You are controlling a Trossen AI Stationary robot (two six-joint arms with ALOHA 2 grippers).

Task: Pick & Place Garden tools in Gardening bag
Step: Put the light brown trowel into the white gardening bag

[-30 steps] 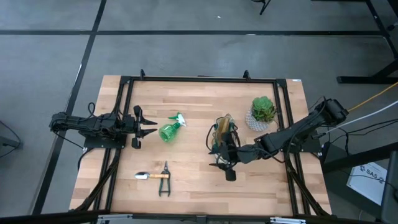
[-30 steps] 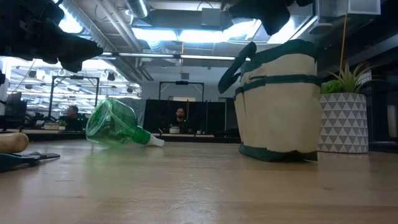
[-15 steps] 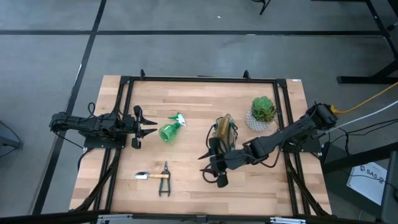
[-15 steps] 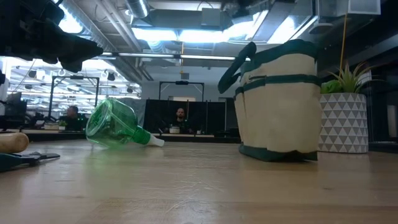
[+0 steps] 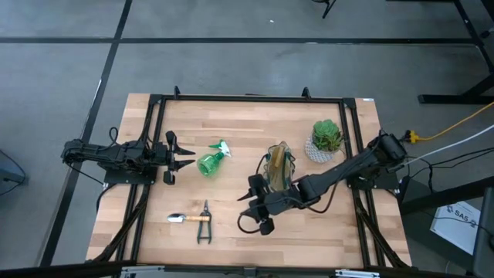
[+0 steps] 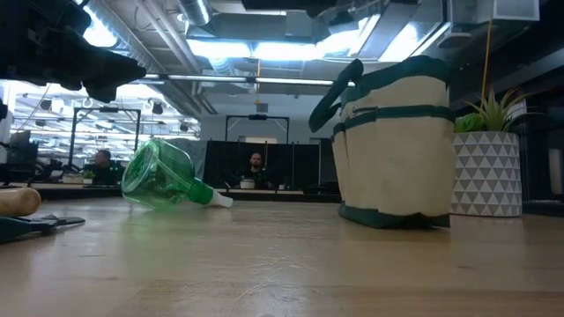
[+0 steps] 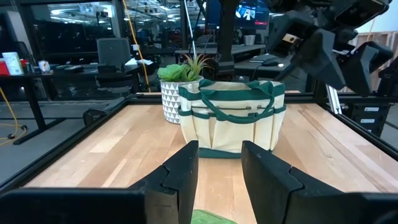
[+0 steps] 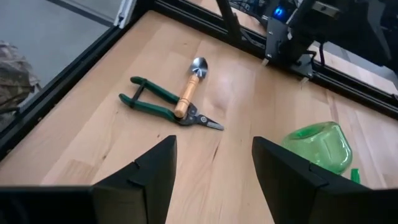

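The beige gardening bag (image 5: 278, 166) with green trim stands upright on its base right of the table's middle; it also shows in the low view (image 6: 397, 145). A green spray bottle (image 5: 210, 162) lies on its side left of it. A wooden-handled trowel (image 8: 189, 84) lies across green-handled pruning shears (image 8: 163, 106) near the front left. My right gripper (image 5: 251, 210) hangs open and empty over the table in front of the bag, pointing at those tools. My left gripper (image 5: 181, 157) waits open at the left edge, just short of the bottle.
A green plant in a white patterned pot (image 5: 326, 139) stands right of the bag. A black frame (image 5: 247, 98) runs around the tabletop. Bare wood lies between the bag and the trowel and shears. People sit in the room behind the table.
My right gripper has moved from beside the bag's front toward the table's left, nearer the trowel and shears, rolling about its own line as it went. It has stayed open and empty. Nothing on the table has moved.
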